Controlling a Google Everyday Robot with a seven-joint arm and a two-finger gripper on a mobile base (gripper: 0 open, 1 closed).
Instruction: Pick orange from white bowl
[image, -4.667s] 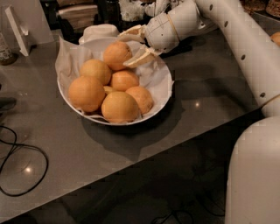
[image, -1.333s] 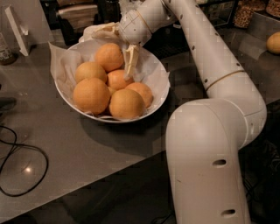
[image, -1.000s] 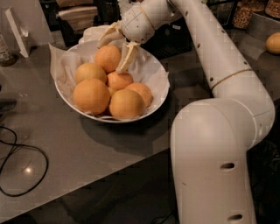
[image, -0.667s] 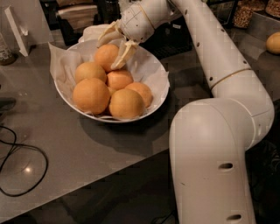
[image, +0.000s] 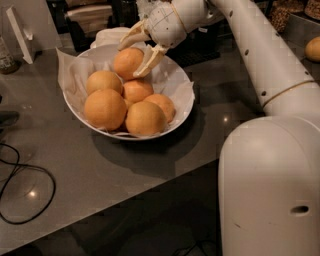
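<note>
The gripper's fingers (image: 149, 57) now pinch the orange (image: 125, 63), one on the upper left and one on the right. The orange is the top rear one in the white bowl (image: 189, 107), still resting on the pile. My read: grasp made, lift is next. I can't tell how firm the far-side contact is, since the finger there is partly hidden behind the fruit. The paper liner (image: 67, 70) hides the bowl floor. Another round fruit (image: 314, 48) is cut off at the right edge of the bench (image: 75, 165).
</note>
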